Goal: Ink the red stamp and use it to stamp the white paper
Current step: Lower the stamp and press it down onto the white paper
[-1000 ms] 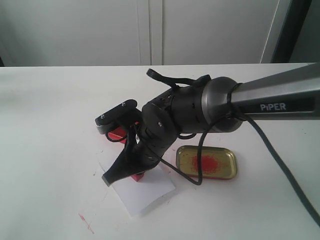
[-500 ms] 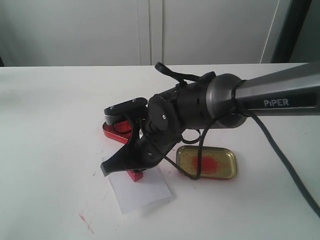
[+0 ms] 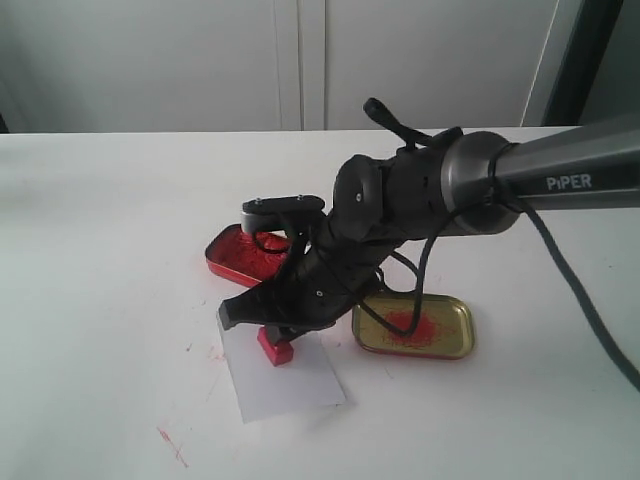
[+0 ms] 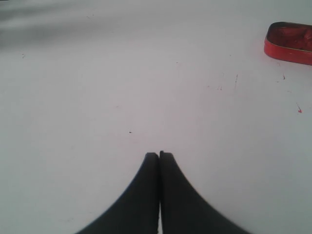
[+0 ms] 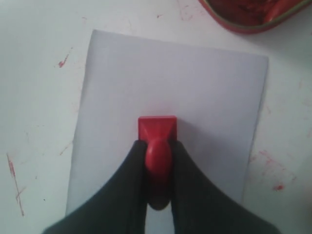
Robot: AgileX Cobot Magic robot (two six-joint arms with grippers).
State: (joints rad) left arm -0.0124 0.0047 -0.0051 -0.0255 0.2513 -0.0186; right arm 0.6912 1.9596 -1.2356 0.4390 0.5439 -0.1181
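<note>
My right gripper (image 3: pixel 268 327) (image 5: pixel 157 145) is shut on the handle of the red stamp (image 3: pixel 275 346) (image 5: pixel 157 132). The stamp's square base sits down on the white paper (image 3: pixel 290 380) (image 5: pixel 170 83), near the sheet's middle in the exterior view; I cannot tell how firmly it presses. The paper lies flat on the table. My left gripper (image 4: pixel 159 155) is shut with nothing between its fingers, over bare table, and does not show in the exterior view.
A red tin of red paste (image 3: pixel 240 252) (image 4: pixel 290 41) (image 5: pixel 243 14) lies just behind the paper. A gold tin lid with a red smear (image 3: pixel 415 326) lies to the right of the paper. Small red ink marks (image 3: pixel 172 446) dot the white table (image 3: pixel 100 250).
The right gripper has turned with the stamp, its base still on the paper. The paper, lifted at one corner a second ago, now lies flat.
</note>
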